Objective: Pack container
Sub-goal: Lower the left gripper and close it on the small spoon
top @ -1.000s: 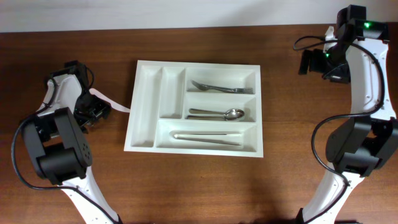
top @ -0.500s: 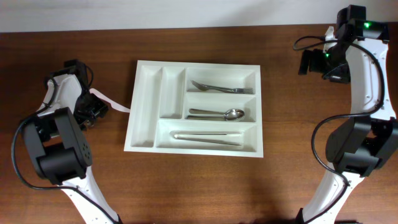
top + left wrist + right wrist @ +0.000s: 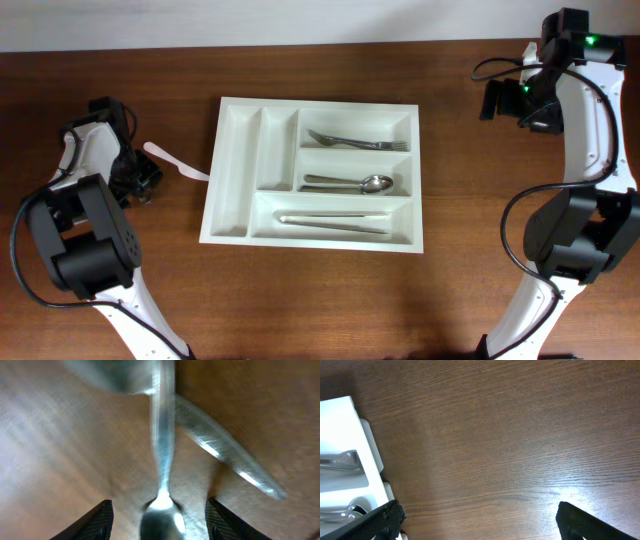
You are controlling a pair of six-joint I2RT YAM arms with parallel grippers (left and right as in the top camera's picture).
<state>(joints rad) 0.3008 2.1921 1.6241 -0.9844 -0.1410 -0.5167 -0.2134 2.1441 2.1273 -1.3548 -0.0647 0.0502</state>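
The container (image 3: 232,104) is a white tray in the middle of the table. It holds a fork (image 3: 350,140), a spoon (image 3: 352,183) and a long steel piece (image 3: 330,218). Its corner shows in the right wrist view (image 3: 340,435). Left of it a pale knife (image 3: 176,163) lies on the wood. My left gripper (image 3: 135,182) is low over the table beside that knife. In its wrist view a steel spoon (image 3: 162,460) lies between the fingers (image 3: 95,522) with gaps on both sides, and the knife blade (image 3: 227,462) lies to the right. My right gripper (image 3: 480,520) stands wide open over bare wood.
The right arm (image 3: 520,95) hangs above the far right of the table, well off the tray. The left arm's base (image 3: 90,250) stands at the near left. Dark wood (image 3: 320,300) runs all round the tray.
The left gripper has slid left, away from the tray, uncovering more of the knife, and its jaws have narrowed. The right arm has not moved.
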